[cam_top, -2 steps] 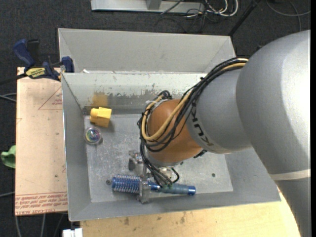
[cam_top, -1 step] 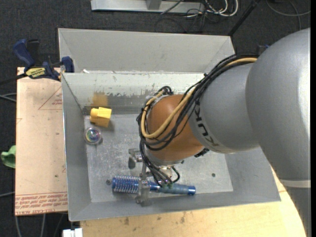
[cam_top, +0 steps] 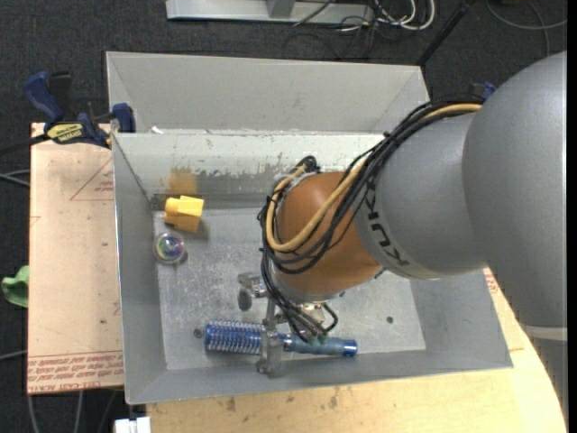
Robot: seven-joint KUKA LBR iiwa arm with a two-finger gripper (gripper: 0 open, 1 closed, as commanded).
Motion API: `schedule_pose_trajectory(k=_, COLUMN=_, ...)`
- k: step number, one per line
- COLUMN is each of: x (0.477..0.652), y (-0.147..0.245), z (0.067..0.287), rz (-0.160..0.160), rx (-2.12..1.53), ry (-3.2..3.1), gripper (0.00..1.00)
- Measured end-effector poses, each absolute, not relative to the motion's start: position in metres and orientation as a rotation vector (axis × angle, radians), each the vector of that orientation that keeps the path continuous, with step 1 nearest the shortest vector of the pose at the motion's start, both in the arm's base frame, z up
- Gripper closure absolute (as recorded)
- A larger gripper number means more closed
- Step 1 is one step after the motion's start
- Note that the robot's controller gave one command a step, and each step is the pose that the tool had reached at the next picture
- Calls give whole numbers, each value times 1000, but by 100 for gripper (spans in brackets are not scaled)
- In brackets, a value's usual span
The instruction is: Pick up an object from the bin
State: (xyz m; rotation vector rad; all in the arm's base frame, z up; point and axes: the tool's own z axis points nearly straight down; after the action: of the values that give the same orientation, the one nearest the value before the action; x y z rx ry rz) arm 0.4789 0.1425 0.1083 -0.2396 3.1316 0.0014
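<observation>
The grey arm (cam_top: pixel 505 179) reached in from the right; its gripper (cam_top: pixel 270 352) stood over the middle of the blue brush (cam_top: pixel 230 338), lower centre. Whether it gripped, I could not tell.

Yellow block (cam_top: pixel 184 212) back left; shiny ball (cam_top: pixel 169 248) just beside it.

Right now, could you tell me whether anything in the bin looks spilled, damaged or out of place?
Nothing stands out. The yellow block and shiny ball sit inside the bin at left; the blue brush lies flat on its floor beneath the claw.
</observation>
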Motion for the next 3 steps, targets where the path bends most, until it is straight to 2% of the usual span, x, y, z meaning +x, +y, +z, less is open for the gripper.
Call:
schedule_pose_trajectory(k=1, x=486, y=151, z=71, rz=5, rx=-36, ry=3132, gripper=0)
schedule_pose_trajectory(k=2, x=488, y=151, z=72, rz=4, rx=-33, ry=3133, gripper=0)
schedule_pose_trajectory(k=3, x=486, y=151, z=70, rz=2, rx=-35, ry=3143, gripper=100)
